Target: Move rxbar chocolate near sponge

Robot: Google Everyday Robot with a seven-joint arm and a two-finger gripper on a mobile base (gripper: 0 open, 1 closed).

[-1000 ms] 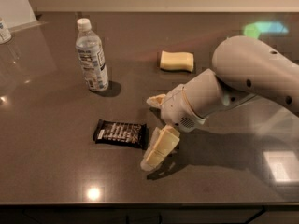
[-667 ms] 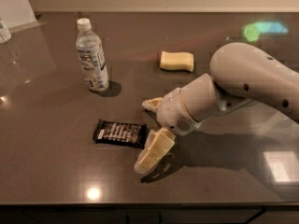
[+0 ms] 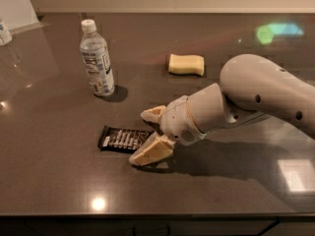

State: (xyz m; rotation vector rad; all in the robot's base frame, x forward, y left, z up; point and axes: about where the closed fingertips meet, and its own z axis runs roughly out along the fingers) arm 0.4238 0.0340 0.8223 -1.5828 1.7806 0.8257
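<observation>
**A:** Where does the rxbar chocolate [image 3: 123, 138] sit?

**B:** Flat on the dark surface [image 3: 54, 181], toward the front edge, printed side up, with its long axis running left to right. Its right end reaches in between the gripper's fingers [image 3: 153, 113].

**A:** So the gripper [image 3: 139, 137] is right on it?

**B:** It is low over that right end. The fingers are spread wide, one behind the bar and one in front. The front one overlaps the wrapper's corner in this view. I judge they have hold of nothing, and the bar lies undisturbed.

**A:** How would it handle?

**B:** I'd expect it to be light and thin, with a slick, crinkly wrapper over a fairly firm slab. It lies so flat that the fingers have little height to catch. The crimped ends look flimsy and would likely fold or slip out.

**A:** Where should it be taken, then?

**B:** Across the narrow width, on the filled body just inside the right crimp. The fingers should press down close to the surface before they close.

**A:** And the sponge [image 3: 186, 64]?

**B:** It is farther back and to the right, well apart from the bar, with open surface around it. The arm [image 3: 261, 92] reaches in from the right. A water bottle [image 3: 97, 58] stands upright behind the bar to the left, away from the straight path to the sponge.
</observation>
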